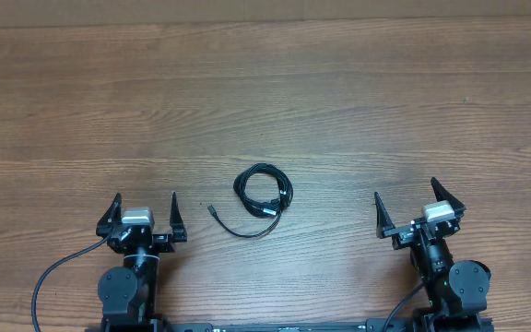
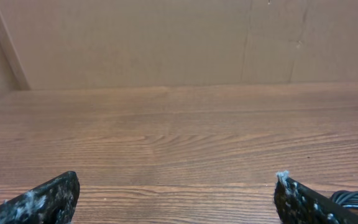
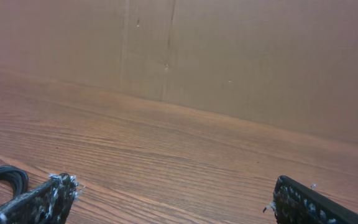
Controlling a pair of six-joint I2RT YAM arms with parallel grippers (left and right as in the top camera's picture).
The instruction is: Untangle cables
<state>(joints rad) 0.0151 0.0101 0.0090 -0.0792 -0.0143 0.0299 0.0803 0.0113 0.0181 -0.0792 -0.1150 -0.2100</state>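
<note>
The task looks to be at its very beginning, and nothing of it is done as far as the views show. The cables [image 1: 264,194] lie on the wooden table [image 1: 339,83] as one small coiled bundle, near the middle and between the two arms, a little closer to the left one. One loose end runs out of the coil toward the left side and finishes in a small plug [image 1: 212,209]; the other loops are packed together, and it is not possible to tell how many cords there are or how they cross. The left gripper [image 1: 146,197] has its jaws spread wide and holds nothing; it stands apart from the bundle, which shows only at the lower right corner of its wrist view [image 2: 356,200]. The right gripper [image 1: 405,190] is also wide open and empty, well apart from the coil, and its wrist view catches only an edge of the loop at the lower left [image 3: 5,176]. All the work is left: to reach the bundle, take hold of it, pull the loops apart and lay the cords out separately.
</note>
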